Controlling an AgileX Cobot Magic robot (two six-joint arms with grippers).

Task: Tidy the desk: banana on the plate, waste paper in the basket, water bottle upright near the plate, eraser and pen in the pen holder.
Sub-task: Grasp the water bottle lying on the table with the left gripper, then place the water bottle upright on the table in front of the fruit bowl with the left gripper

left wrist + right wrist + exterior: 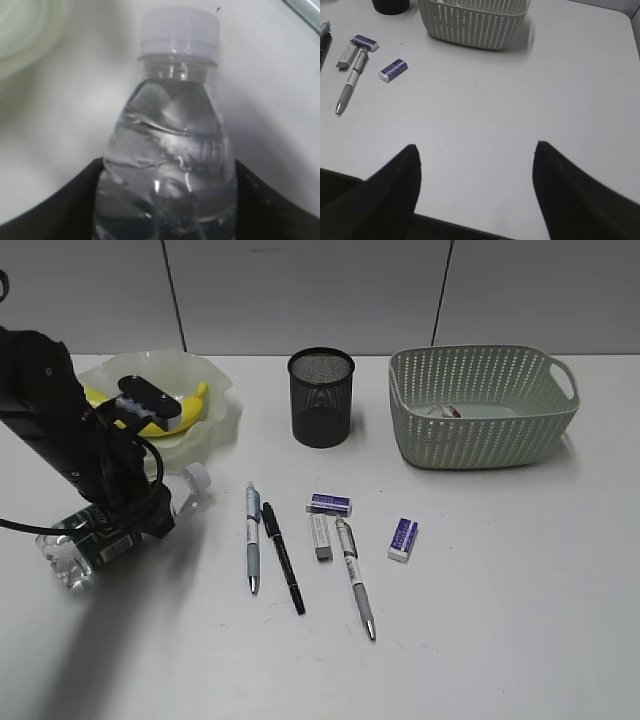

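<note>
1. Clear plastic, water inside: the water bottle (120, 525) lies on its side at the left of the frame, white cap pointing up-right toward the plate (225, 405)
2. Black fingers of the left gripper (165, 200) sit on either side of the bottle's body in the wrist view, set wide and close against it; whether they press it I cannot tell
3. Just above the bottle, in the upper left, the banana (190, 410) rests in the wavy pale green plate, partly hidden by the arm
4. At top centre stands the pen holder (321, 397); right of it the basket (480, 405), with the waste paper (447, 411) inside
5. Mid-frame on the desk (480, 620) lie three pens (282, 556) and three erasers (403, 539), all apart from the holder
6. The right gripper (475, 190) hangs over bare desk at the lower right wrist view, spread and holding nothing
</note>
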